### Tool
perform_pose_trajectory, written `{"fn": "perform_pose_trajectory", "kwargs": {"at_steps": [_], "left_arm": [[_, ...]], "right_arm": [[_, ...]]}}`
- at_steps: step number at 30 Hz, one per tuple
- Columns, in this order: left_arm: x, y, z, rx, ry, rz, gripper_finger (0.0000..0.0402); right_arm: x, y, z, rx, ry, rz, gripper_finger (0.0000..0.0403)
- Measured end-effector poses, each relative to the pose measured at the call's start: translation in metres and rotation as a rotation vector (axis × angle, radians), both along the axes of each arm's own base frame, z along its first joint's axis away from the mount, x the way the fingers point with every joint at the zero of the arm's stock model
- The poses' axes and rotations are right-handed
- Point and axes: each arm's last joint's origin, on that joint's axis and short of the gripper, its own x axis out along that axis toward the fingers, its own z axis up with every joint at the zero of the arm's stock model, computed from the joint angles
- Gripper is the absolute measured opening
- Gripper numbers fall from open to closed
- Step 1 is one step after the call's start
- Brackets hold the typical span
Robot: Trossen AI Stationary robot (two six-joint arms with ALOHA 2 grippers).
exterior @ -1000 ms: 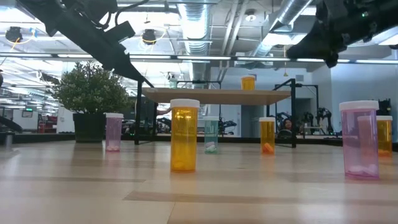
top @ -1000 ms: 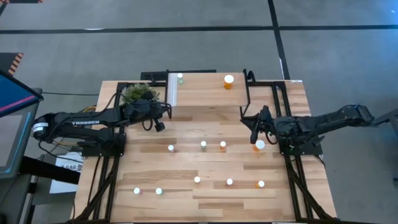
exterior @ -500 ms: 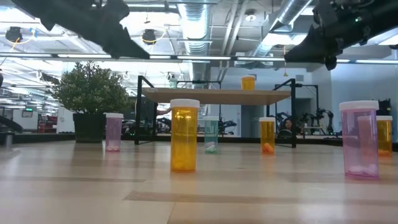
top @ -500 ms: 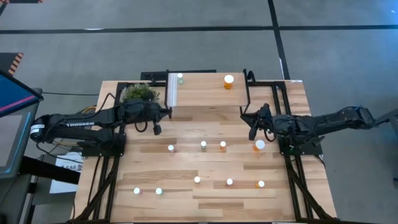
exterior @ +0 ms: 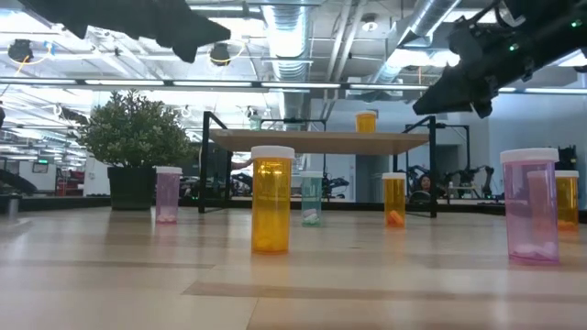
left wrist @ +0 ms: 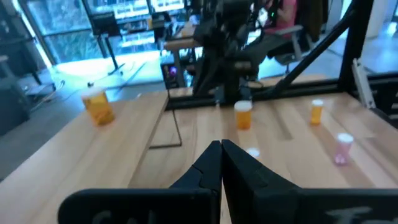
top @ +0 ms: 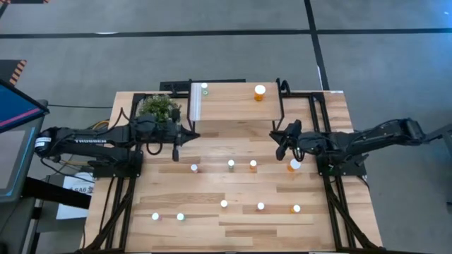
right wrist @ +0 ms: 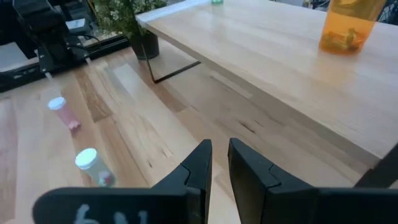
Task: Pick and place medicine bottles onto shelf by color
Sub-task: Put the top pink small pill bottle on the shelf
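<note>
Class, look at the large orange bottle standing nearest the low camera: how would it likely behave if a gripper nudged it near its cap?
The large orange bottle is tall and narrow, so it would probably tip. It looks nearly empty, so likely light. Once down, its round body would probably roll.

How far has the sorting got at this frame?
Done: a green bottle and an orange bottle stand on the shelf. In hand: nothing; the left tool is shut, empty, and the right tool holds nothing. Left: about nine bottles on the table.
</note>
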Motion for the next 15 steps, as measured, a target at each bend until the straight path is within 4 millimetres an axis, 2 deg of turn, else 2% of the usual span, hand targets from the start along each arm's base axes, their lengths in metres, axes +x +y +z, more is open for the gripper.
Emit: {"fn": "perform_pose_trajectory", "kwargs": {"at_steps": [7, 15], "left_arm": [[0.011, -0.002, 0.003, 0.007, -0.083, -0.073, 0.0], [0.028, 0.0, -0.003, 0.01, -0.105, -0.104, 0.0]], "right_arm": [[0.009, 0.001, -0.003, -0.013, -0.009, 0.007, 0.0076], [0.011, 0.001, -0.003, -0.013, -0.013, 0.008, 0.0076]]}}
